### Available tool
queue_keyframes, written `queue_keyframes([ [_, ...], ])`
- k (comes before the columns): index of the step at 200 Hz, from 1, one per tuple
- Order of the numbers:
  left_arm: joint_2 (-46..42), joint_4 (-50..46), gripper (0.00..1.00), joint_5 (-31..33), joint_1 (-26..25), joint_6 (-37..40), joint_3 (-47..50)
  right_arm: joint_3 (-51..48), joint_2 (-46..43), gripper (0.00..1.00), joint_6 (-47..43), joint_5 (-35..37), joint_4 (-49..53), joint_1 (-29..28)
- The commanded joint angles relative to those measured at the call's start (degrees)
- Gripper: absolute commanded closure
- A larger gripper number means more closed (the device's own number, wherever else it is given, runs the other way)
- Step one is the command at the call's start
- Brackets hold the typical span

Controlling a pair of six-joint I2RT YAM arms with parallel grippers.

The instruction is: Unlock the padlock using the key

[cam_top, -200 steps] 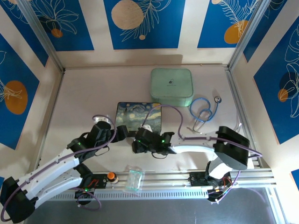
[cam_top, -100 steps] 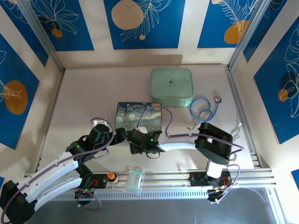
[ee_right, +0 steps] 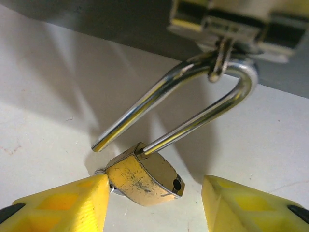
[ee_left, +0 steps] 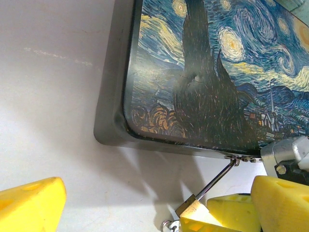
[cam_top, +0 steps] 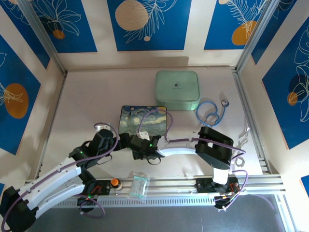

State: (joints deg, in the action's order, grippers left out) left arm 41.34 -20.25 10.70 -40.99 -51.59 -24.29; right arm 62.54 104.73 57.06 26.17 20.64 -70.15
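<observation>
The padlock's brass body (ee_right: 145, 178) lies on the table between my right gripper's (ee_right: 154, 189) open yellow fingers (ee_right: 63, 205). Its silvery shackle (ee_right: 193, 92) stands open, one leg out of the body, and is hooked through the hasp of the starry-night tin (ee_left: 212, 72). A small silvery ring or key end (ee_right: 100, 172) peeks out beside the body, against the left finger; the key's blade is hidden. In the left wrist view the padlock (ee_left: 193, 208) sits between my left gripper's (ee_left: 159, 195) wide-open fingers, with the ring (ee_left: 169, 225) below it. Both grippers (cam_top: 124, 140) (cam_top: 136, 146) meet at the tin's (cam_top: 143, 121) front edge.
A mint-green case (cam_top: 177, 90) stands behind the tin, with a blue stethoscope (cam_top: 211, 114) to its right. A clear plastic piece (cam_top: 139, 186) and a small bottle with an orange cap (cam_top: 115, 182) lie on the near rail.
My right arm has lowered its gripper and turned it a little, still close to the left gripper. The left arm has shifted only slightly.
</observation>
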Motion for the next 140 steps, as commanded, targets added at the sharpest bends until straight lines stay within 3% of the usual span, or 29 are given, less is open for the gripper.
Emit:
queue_keyframes([
  [1,-0.39,0.82,0.03,0.02,0.48,-0.19,0.48,-1.89,0.71,0.47,-0.23,0.23,0.63,0.42],
  [47,-0.3,0.86,0.03,0.39,0.51,0.18,0.39,-6.32,-0.04,0.48,-3.66,-3.72,-10.19,2.09],
  [83,-0.38,0.7,0.03,0.19,0.49,0.37,-0.01,-12.68,-2.56,0.57,-1.63,-7.99,-18.9,3.7],
  [101,-0.31,0.44,0.03,0.59,0.52,0.62,-0.13,-15.05,-3.6,0.62,-0.54,-9.26,-20.73,3.59],
  [140,-0.03,0.05,0.03,1.69,0.48,1.23,-0.91,-13.68,-1.81,0.61,1.12,-7.84,-14.78,3.66],
])
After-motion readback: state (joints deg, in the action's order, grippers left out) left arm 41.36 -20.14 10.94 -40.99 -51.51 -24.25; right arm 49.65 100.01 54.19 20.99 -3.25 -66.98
